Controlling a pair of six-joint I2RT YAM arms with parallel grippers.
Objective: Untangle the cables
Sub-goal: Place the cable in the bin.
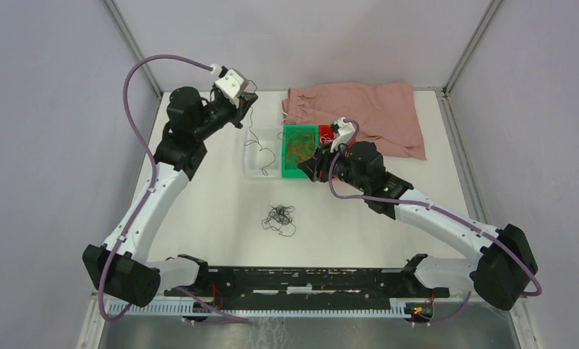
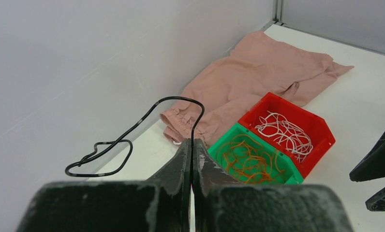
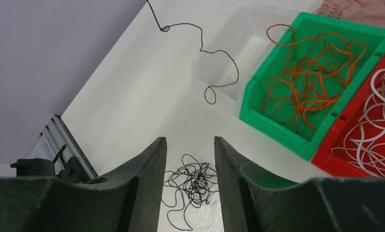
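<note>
looks well past halfway, going by the bins. already sorted: orange-brown thin wires heaped loose in the green plastic bin, white thin wires curled in the red plastic bin touching its side. in hand now: one long black wire, pinched at one end by the pressed-together left gripper, held high near the back left corner and trailing down to the clear plastic bin just beside the green one. lower loop at that bin's near wall, inside it or merely over it not to be told. no other wire made out in the clear bin. left to do, probably: lowering this strand in, then working through the small knot of thin black wires lying on the white tabletop nearer the front edge, well apart from the bins. right gripper spread, pinching nothing, hanging by the green bin's front, above and behind that knot. crumpled pink cloth behind the bins, no part of the job as far as can be judged.
</note>
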